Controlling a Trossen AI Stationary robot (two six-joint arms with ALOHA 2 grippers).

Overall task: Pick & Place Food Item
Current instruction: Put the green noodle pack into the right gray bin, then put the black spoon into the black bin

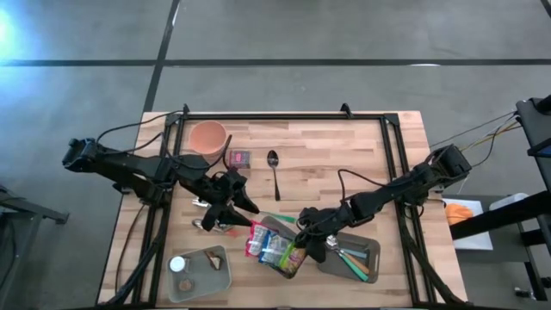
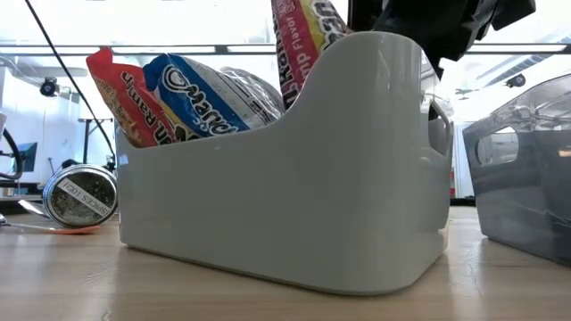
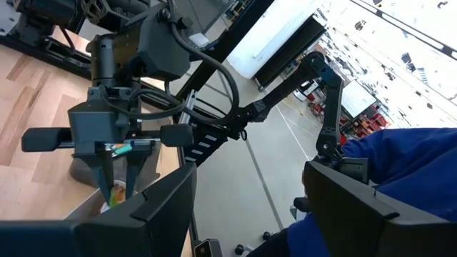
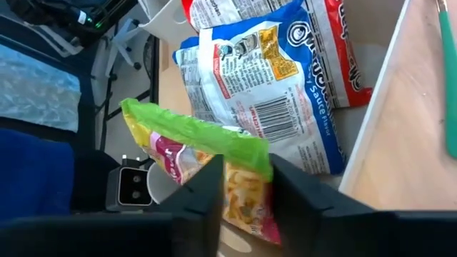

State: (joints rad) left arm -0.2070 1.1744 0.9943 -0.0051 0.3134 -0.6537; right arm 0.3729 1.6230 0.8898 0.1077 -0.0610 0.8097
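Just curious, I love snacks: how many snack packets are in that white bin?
3 visible: a red packet at one end, a blue-and-white packet beside it, and a green-topped packet between the right tool's fingers. Others may lie hidden beneath.

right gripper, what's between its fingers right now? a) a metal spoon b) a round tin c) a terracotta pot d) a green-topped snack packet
d: in the right wrist view the right gripper has its two dark fingers on either side of the green-topped snack packet, just above the ramen packets in the white bin.
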